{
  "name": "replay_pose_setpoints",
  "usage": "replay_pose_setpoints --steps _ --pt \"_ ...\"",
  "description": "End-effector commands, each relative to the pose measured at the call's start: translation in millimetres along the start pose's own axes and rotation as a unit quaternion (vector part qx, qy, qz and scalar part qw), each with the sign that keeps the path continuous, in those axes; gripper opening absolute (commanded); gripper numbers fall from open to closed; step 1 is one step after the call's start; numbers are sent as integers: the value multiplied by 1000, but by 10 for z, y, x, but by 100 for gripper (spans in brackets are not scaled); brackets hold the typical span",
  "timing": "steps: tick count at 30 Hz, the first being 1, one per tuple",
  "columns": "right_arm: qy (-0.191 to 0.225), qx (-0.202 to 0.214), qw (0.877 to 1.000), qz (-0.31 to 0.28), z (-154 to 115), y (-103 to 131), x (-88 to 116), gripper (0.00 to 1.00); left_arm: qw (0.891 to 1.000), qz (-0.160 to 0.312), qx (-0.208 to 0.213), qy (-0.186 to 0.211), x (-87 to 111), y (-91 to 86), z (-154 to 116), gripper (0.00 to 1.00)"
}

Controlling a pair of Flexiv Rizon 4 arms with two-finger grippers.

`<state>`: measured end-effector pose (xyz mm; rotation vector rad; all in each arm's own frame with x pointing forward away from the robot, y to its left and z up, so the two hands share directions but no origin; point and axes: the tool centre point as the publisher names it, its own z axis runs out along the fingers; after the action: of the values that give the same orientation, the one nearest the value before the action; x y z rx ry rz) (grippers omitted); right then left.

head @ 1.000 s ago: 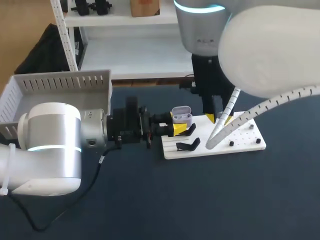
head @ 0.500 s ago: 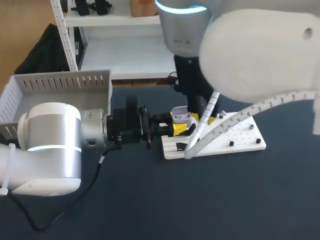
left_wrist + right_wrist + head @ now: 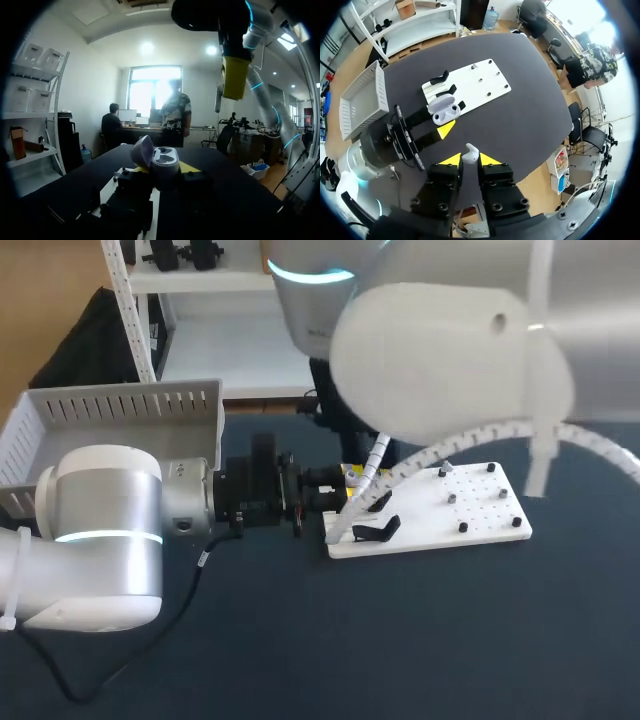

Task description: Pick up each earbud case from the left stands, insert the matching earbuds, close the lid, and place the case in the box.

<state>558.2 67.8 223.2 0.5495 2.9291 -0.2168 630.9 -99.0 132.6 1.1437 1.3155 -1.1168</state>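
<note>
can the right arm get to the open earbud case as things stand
Probably yes: the right pincer, shut on an earbud, hangs above the earbud case, whose lid stands open, with nothing between them.

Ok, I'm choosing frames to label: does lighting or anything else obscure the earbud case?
Left wrist view: backlit, left gripper dark, earbud case readable. Right wrist view: even light, case and earbud plain. Head view: right arm hides the case.

Count, table:
- One white plastic earbud case, lid open.
- One small white earbud.
- Two black curved stands visible.
- One flat white peg plate, six small pegs on it.
- One grey slotted plastic box.
</note>
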Motion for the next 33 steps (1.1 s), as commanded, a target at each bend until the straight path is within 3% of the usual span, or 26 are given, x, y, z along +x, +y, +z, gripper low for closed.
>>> replay_pose_setpoints --steps 1,19,33 --pt "0 14 1000 7 100 126 -64 0 1000 1 -2 -2 7 -6 4 0" --pt "-15 21 1000 9 339 217 -332 0 1000 1 -2 -2 7 -6 4 0" --pt "-4 23 1000 21 447 250 -385 0 1000 1 -2 -2 7 -6 4 0"
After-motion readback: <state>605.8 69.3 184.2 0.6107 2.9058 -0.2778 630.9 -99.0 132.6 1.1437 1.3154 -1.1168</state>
